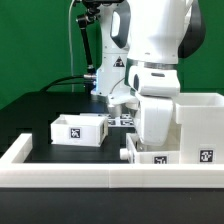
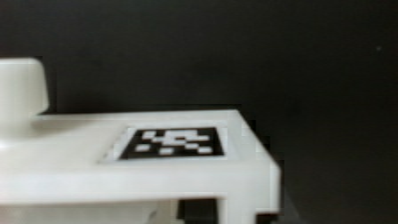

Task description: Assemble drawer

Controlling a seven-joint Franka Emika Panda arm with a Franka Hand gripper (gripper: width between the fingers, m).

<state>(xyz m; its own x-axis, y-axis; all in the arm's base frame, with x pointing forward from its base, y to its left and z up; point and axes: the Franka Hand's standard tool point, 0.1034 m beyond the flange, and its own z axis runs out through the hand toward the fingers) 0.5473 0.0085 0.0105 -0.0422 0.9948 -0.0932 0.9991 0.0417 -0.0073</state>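
In the exterior view, the arm (image 1: 160,40) is hanging low at the exterior view's right. Its bulky white wrist is covering the end effector, so I cannot tell whether it is released, clenched or grasping anything. The tall casing (image 1: 203,120) is standing just beside the arm, nearer the exterior view's right edge. A low white part (image 1: 185,156) carrying one tag is sitting right at the foot of the casing, under the arm; it is probably the second tray. One small tray (image 1: 78,128) is lying open side up on the black bench (image 1: 35,110), well apart from the casing and behind the long rail (image 1: 70,178).

In the wrist view, a tagged white corner (image 2: 107,175) of the drawer is filling the lower frame close beneath the camera, with bare bench behind it.

Judging by this, the job is well under way. At least one tray is waiting loose outside the casing, and one is already set into its lower opening, so the rest of the inserting appears to remain.
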